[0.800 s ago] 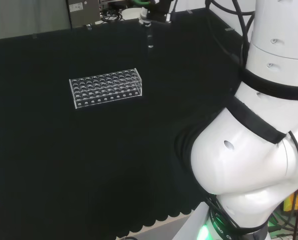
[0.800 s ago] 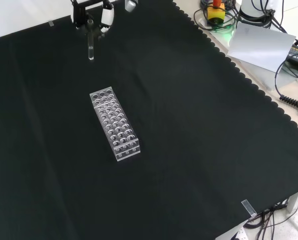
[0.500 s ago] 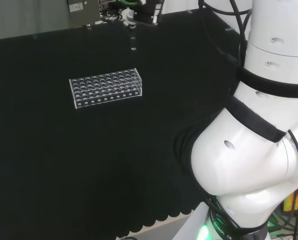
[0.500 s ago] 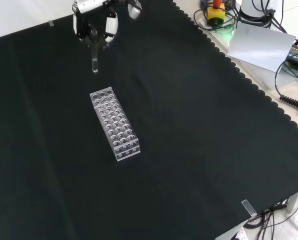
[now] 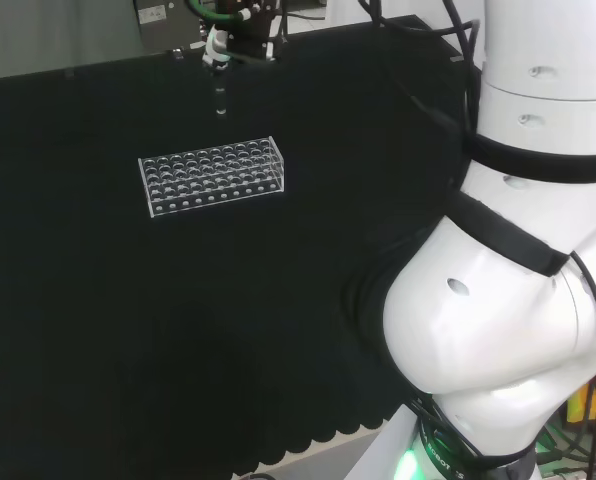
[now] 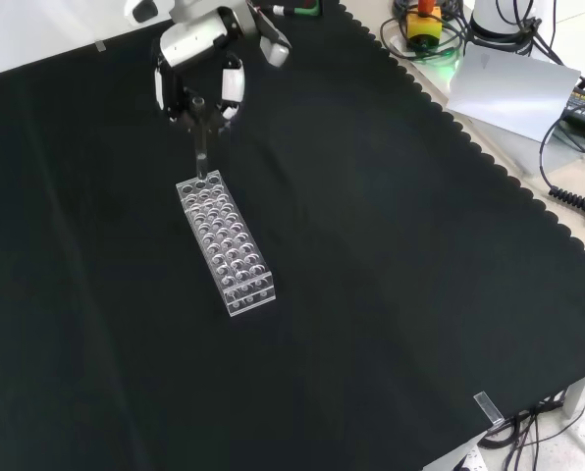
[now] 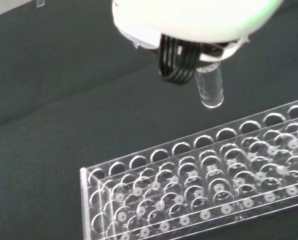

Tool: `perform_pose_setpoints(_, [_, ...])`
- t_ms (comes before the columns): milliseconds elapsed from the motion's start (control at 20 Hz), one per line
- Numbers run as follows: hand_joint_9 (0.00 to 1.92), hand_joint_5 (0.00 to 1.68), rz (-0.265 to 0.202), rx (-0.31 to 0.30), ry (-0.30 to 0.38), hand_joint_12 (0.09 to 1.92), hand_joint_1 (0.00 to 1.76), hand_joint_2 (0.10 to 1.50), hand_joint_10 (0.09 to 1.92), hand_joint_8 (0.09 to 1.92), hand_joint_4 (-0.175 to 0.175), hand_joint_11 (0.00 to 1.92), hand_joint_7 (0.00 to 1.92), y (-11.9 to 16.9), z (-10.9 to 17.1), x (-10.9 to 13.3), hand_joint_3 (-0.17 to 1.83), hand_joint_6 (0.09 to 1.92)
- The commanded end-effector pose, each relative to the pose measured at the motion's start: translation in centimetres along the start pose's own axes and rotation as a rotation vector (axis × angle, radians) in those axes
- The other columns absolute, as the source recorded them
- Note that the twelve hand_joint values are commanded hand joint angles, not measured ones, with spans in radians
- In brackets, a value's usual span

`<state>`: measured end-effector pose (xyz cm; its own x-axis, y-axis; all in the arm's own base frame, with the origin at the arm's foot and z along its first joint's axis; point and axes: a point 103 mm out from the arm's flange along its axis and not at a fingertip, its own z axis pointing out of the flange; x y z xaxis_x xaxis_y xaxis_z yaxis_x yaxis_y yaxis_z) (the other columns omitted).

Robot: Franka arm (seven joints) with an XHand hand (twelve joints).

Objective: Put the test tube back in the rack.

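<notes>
Fingers point(image 6: 196, 96) pinch test tube point(image 6: 200, 157) upright, above rack point(image 6: 224, 242).

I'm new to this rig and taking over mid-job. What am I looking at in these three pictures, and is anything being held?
You see one white robot arm at a bench under black cloth. It ends in a black and white hand with fingers and a thumb. The head view looks over the arm from behind its base. The front view looks down from the opposite side. The wrist view looks past the palm. On the cloth stands a clear rack with rows of holes, all apparently empty. The hand pinches a clear test tube, upright, by its top. In the wrist view the test tube's rounded bottom hangs above the rack, not yet in any hole.
</notes>
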<state>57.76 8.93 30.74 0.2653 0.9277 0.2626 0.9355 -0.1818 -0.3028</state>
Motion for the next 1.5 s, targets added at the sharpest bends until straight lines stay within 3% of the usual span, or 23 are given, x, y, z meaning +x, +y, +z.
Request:
perform_pose_setpoints(50, [1.25,1.23,-0.018,0.038,-0.006,1.03,1.43,0.58,0.74,0.78,-0.175,1.08,1.31,0.4,2.0,1.5,0.77,0.74])
perform_pose_setpoints(950, [1.25,1.23,0.023,0.097,-0.003,1.03,1.43,0.58,0.74,0.79,-0.175,1.08,1.31,4.0,5.8,0.2,0.77,0.74])
perform_pose_setpoints(1500, [1.25,1.23,0.048,0.124,0.014,1.03,1.43,0.58,0.74,0.79,-0.175,1.08,1.31,4.6,6.5,-0.4,0.78,0.74])
